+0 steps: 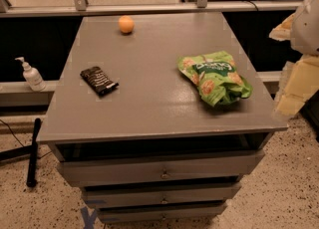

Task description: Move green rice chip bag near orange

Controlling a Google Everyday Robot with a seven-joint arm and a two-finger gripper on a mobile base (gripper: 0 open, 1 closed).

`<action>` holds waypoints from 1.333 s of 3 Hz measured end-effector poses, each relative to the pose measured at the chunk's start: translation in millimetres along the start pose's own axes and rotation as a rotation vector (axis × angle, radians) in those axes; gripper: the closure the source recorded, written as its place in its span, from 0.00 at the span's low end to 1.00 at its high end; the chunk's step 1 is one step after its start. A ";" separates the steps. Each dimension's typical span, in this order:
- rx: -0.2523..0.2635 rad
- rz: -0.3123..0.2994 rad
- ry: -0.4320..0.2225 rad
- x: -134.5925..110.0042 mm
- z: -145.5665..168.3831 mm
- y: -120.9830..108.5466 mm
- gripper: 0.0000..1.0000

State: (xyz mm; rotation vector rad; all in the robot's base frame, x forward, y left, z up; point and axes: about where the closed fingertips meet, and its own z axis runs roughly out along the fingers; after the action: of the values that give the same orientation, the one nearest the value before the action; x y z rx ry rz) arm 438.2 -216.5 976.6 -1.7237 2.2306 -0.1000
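Observation:
The green rice chip bag (215, 77) lies crumpled on the right side of the grey cabinet top (149, 103). The orange (126, 24) sits at the far edge, left of centre, well apart from the bag. My gripper (294, 86) shows as pale cream parts at the right edge of the view. It hangs just beyond the cabinet's right side, to the right of the bag and not touching it.
A small flat black packet (98, 80) lies on the left part of the top. The cabinet has drawers (162, 174) below. A white pump bottle (32, 75) stands on a ledge to the left. A black pole (33, 151) lies on the floor.

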 end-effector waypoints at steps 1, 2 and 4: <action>0.000 0.000 0.000 0.0 0.0 0.0 0.00; 0.033 0.027 -0.031 -2.0 15.9 -11.0 0.00; 0.076 0.149 -0.152 -15.5 89.2 -53.5 0.00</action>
State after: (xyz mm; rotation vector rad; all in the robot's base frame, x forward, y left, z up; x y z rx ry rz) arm 517.4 -203.9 908.6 -1.4699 2.2047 -0.0181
